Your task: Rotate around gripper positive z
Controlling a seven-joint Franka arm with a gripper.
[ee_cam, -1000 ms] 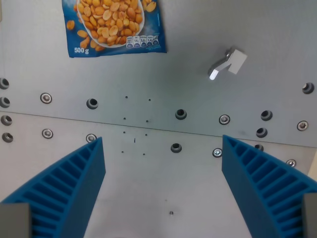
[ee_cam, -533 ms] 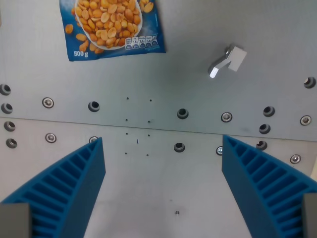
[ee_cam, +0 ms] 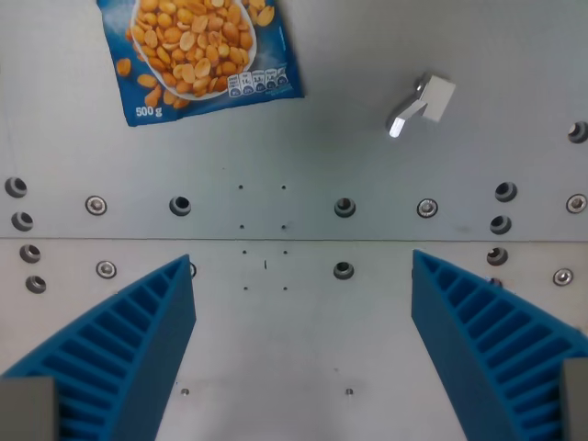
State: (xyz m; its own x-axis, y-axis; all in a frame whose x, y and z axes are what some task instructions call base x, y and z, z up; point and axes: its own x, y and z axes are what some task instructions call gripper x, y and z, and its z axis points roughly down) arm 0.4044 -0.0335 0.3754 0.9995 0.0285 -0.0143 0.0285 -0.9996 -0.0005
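A: Starting at the lower left of the frame, what room is there?

B: The blue ribbed gripper (ee_cam: pixel 303 344) has one finger (ee_cam: pixel 119 358) in the lower left corner and the other in the lower right. It is spread wide, released, with nothing between the jaws. The bare grey metal worktop (ee_cam: pixel 303 367) fills the gap between them.

A: Any edges?

B: A thin seam runs straight across the worktop at mid-height, with rows of round bolt holes and screw heads (ee_cam: pixel 180 204) just above and below it. The plate reaches every frame border; no outer edge shows.

A: Anything readable?

B: In the upper left, a blue flat bag of peanuts (ee_cam: pixel 197 50) lies slightly tilted, its top cut off by the frame. It reads "500 g" at its lower left corner. A strip of small nutrition boxes sits along its lower right, too small to read.

A: And further right?

B: In the upper right, a small white-and-silver metal block (ee_cam: pixel 423 103) lies on the worktop, well apart from the bag and from both fingers. Nothing lies in the gripper's gap.
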